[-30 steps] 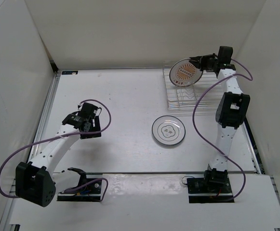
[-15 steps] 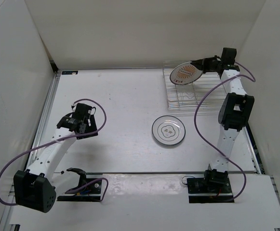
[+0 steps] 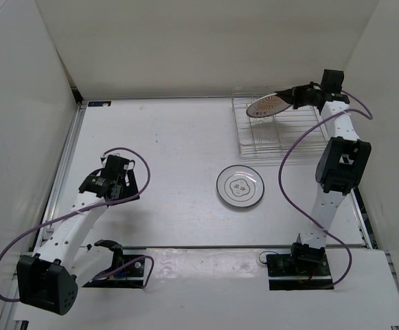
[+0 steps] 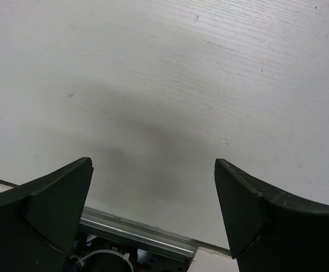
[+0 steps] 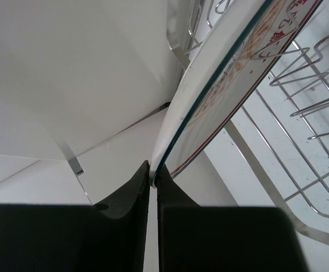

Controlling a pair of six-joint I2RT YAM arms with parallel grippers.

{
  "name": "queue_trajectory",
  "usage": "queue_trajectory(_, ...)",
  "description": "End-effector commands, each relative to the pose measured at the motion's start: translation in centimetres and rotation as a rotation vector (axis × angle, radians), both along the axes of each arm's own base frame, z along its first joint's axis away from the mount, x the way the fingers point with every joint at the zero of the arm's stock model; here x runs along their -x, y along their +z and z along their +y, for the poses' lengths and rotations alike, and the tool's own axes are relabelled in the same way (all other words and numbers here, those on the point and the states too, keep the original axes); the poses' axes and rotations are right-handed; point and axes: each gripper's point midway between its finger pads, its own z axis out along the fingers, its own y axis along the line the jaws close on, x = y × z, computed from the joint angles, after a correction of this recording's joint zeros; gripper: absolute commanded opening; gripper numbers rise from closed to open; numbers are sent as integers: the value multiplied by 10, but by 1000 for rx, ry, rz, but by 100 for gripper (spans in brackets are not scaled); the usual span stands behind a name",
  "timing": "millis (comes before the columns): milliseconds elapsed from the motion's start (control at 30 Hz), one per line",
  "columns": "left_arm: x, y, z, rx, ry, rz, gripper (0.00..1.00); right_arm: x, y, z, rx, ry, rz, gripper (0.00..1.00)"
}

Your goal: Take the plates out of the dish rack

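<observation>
Orange plate (image 3: 268,106) steeper above the dish rack (image 3: 281,139); left end effector (image 3: 97,184) nearer.

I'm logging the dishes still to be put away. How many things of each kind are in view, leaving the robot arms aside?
Plates: 2 (orange-centred plate pinched in the right gripper above the rack; white plate flat on the table)
Dish rack: 1, no plate visible in it
Total: 3
</observation>
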Motion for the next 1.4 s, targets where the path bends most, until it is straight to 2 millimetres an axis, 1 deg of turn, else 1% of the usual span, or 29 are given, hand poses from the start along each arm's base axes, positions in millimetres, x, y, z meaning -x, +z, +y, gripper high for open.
queue_trajectory(0, -2, 3, -3, 33, 7, -42, 100, 15, 63, -3, 30, 25, -167, 0)
queue_trajectory(167, 1, 4, -2, 36, 2, -54, 100, 16, 104, -6, 16, 16, -252, 0)
queue_trajectory(333, 3, 6, -2, 37, -2, -64, 100, 23, 147, 2, 6, 41, -338, 0)
queue_trajectory(367, 4, 6, -2, 37, -4, -62, 100, 31, 164, 5, 9, 52, -374, 0)
queue_trajectory(433, 8, 7, -1, 38, -6, -60, 100, 42, 170, 15, 7, 86, -377, 0)
queue_trajectory(467, 9, 7, -2, 38, -9, -60, 100, 53, 183, 18, 11, 95, -398, 0)
queue_trajectory(500, 10, 8, -2, 43, -8, -67, 100, 64, 182, 33, 23, 146, -396, 0)
queue_trajectory(533, 12, 6, -2, 40, -15, -61, 100, 74, 188, 39, 29, 164, -403, 0)
queue_trajectory(567, 13, 6, -2, 36, -21, -59, 100, 83, 185, 46, 33, 183, -371, 0)
queue_trajectory(600, 15, 5, -4, 38, -37, -58, 100, 103, 178, 68, 78, 244, -346, 0)
queue_trajectory(633, 16, 4, -5, 33, -42, -57, 100, 112, 174, 76, 91, 269, -323, 0)
queue_trajectory(667, 17, 3, -5, 33, -48, -56, 100, 130, 162, 85, 91, 297, -238, 0)
queue_trajectory(700, 18, 2, -9, 31, -69, -58, 100, 147, 158, 112, 126, 370, -250, 0)
queue_trajectory(767, 20, 0, -11, 28, -83, -56, 100, 178, 136, 157, 190, 490, -210, 0)
queue_trajectory(800, 21, -1, -14, 26, -104, -55, 100, 193, 126, 168, 202, 528, -173, 0)
queue_trajectory(833, 23, -1, -15, 30, -110, -59, 100, 217, 120, 201, 224, 619, -173, 0)
queue_trajectory(867, 23, -2, -17, 31, -119, -60, 100, 226, 106, 209, 257, 650, -132, 0)
queue_trajectory(900, 25, -4, -18, 29, -132, -57, 100, 235, 100, 220, 275, 686, -100, 0)
queue_trajectory(933, 26, -4, -18, 21, -141, -62, 100, 259, 86, 240, 347, 754, -72, 0)
queue_trajectory(967, 28, -4, -18, 20, -147, -60, 100, 269, 69, 244, 382, 784, 7, 0)
queue_trajectory(1000, 29, -5, -16, 11, -148, -57, 100, 278, 79, 244, 414, 791, 22, 0)
queue_trajectory(1033, 31, -5, -17, 12, -152, -64, 100, 280, 49, 260, 494, 816, 93, 0)
queue_trajectory(1067, 33, -6, -16, 11, -153, -64, 100, 281, 53, 265, 509, 821, 81, 0)
queue_trajectory(1100, 35, -7, -14, 2, -151, -59, 100, 292, 45, 268, 529, 848, 133, 0)
queue_trajectory(1133, 36, -7, -14, 4, -148, -68, 100, 289, 30, 276, 545, 855, 176, 0)
queue_trajectory(1200, 39, -10, -13, -2, -151, -59, 100, 300, 17, 290, 563, 891, 201, 0)
queue_trajectory(1233, 40, -10, -14, 3, -154, -63, 100, 298, 0, 295, 584, 896, 241, 0)
queue_trajectory(1267, 41, -12, -13, 0, -153, -59, 100, 308, -7, 303, 601, 917, 257, 0)
queue_trajectory(1367, 44, -13, -14, -12, -168, -56, 100, 318, -37, 311, 656, 936, 351, 0)
